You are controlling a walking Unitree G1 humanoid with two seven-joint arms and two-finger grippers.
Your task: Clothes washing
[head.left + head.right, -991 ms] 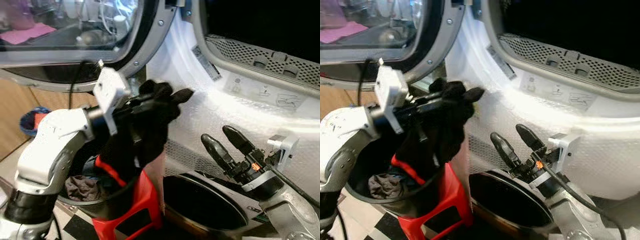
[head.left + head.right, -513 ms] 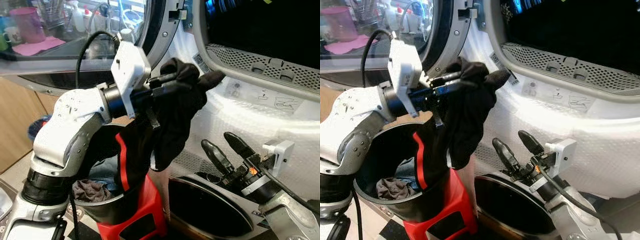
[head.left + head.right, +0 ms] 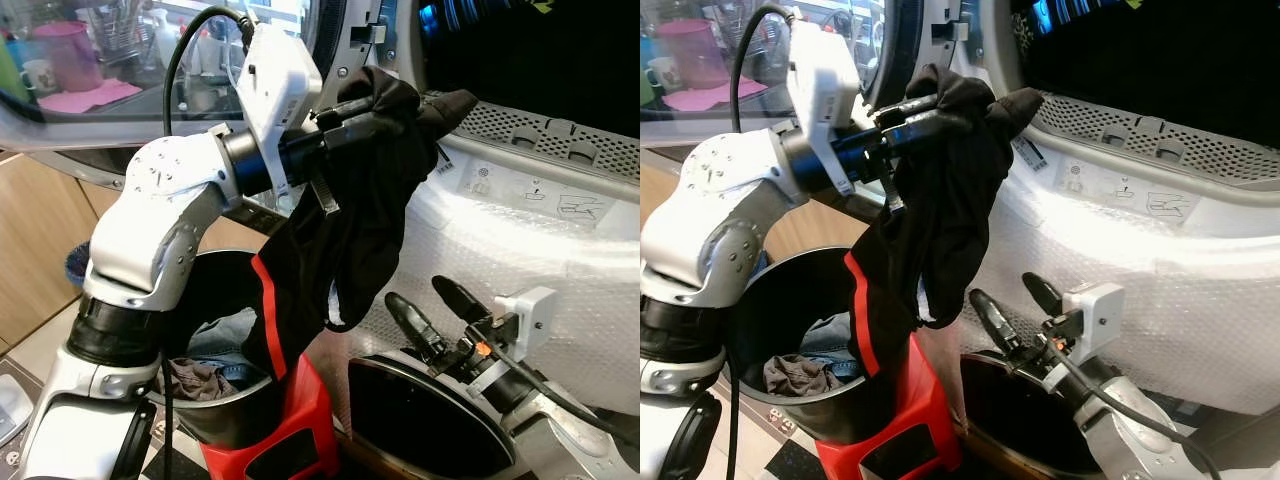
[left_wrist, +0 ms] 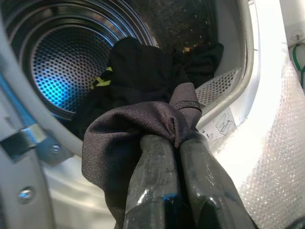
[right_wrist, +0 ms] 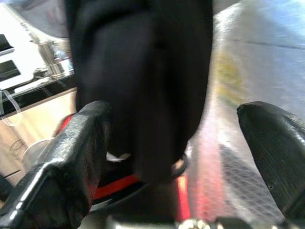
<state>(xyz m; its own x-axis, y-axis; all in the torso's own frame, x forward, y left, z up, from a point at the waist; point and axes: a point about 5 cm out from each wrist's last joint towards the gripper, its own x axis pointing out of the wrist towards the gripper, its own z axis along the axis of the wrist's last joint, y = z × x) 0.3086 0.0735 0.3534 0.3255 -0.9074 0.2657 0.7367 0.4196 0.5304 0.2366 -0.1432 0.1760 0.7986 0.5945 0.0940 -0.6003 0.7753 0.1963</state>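
A dark round laundry basket (image 3: 215,425) is set on the floor (image 3: 25,355) beside the washing machine (image 3: 560,230), with a red panel at its front. Crumpled clothes (image 3: 195,375), grey-brown and blue, are held at its bottom. A checkered black-and-white patch of floor is seen by the basket's base. Inside the machine's perforated drum (image 4: 62,67), a heap of dark garments (image 4: 138,71) with a yellow-green stripe is carried.

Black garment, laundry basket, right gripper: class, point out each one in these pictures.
black garment (image 3: 350,240), left eye view, on its hanging middle.
laundry basket (image 3: 770,295), right eye view, on its inner wall.
right gripper (image 3: 430,305), left eye view, midway between fingertips.
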